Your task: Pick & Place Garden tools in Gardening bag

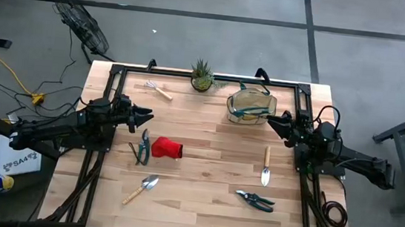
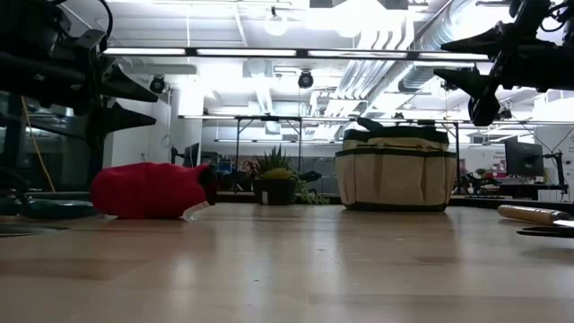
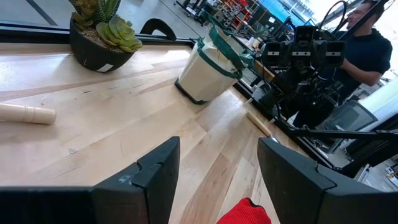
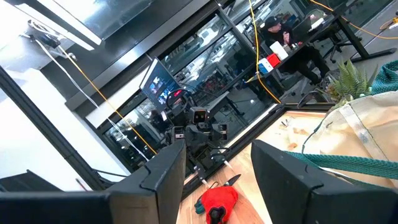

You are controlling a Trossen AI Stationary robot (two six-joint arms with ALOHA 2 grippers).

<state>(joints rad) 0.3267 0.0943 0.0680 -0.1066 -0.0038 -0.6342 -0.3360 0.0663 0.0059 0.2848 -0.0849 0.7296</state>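
The tan gardening bag point(image 1: 250, 105) with green trim stands at the table's far right; it also shows in the low view point(image 2: 395, 170). A red glove point(image 1: 167, 149) lies mid-left, teal-handled shears point(image 1: 142, 147) beside it. A trowel point(image 1: 140, 189) lies near the front left, a second trowel point(image 1: 266, 166) at the right, more shears point(image 1: 255, 200) at the front right, and a small rake point(image 1: 160, 89) at the far left. My left gripper point(image 1: 147, 115) is open and empty, above the table left of centre. My right gripper point(image 1: 270, 121) is open and empty, raised beside the bag.
A spiky green potted plant point(image 1: 201, 76) stands at the far edge between rake and bag. A black frame point(image 1: 213, 76) runs along the table's far edge and sides. A person point(image 3: 367, 43) stands beyond the right arm. Bare wood lies in the table's middle point(image 1: 214, 152).
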